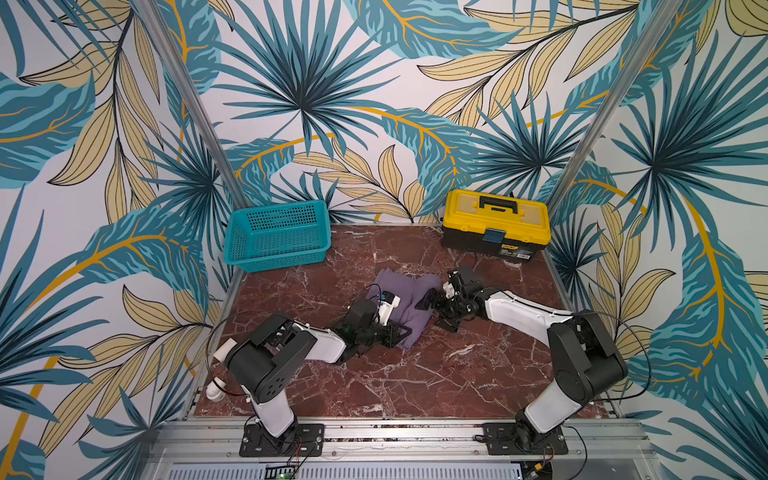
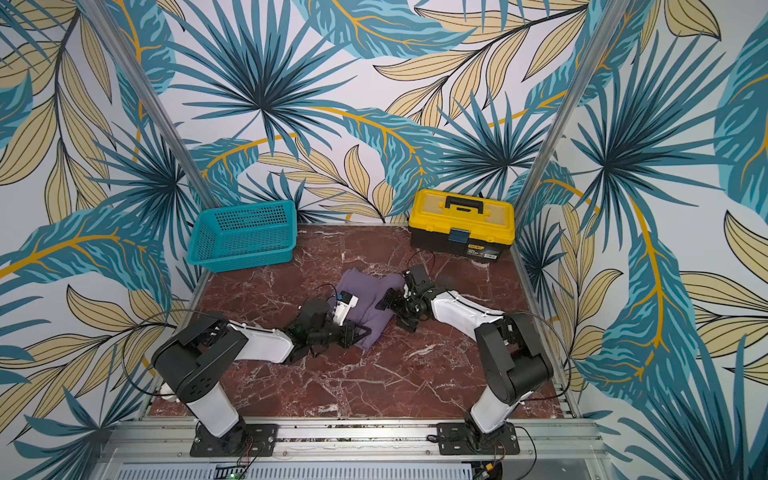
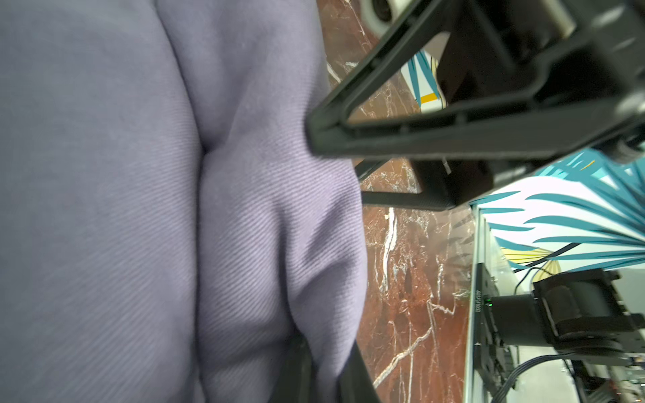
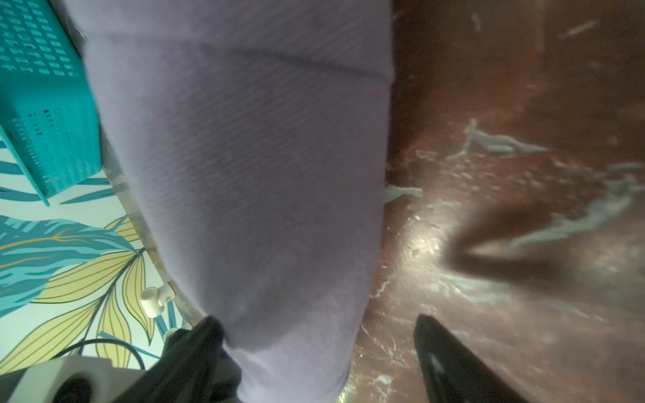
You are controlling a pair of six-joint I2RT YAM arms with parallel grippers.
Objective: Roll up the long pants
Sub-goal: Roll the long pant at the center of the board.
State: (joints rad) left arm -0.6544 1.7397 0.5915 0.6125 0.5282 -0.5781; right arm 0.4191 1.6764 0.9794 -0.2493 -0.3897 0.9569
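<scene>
at the long pants (image 1: 409, 291), arms (image 1: 324, 345) low — outstretched

Tabletop count
There were one long pants (image 1: 409, 289), one basket (image 1: 274, 254), one toolbox (image 1: 461, 217), two arms (image 1: 320, 345) (image 1: 519, 311), and perhaps two white fittings (image 1: 215, 390).

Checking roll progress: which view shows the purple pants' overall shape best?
A top view: the long pants lie whole as a compact folded bundle on the marble table; both top views show this. The left wrist view shows only close-up creases, the right wrist view only a blurred bulge with a seam.
</scene>
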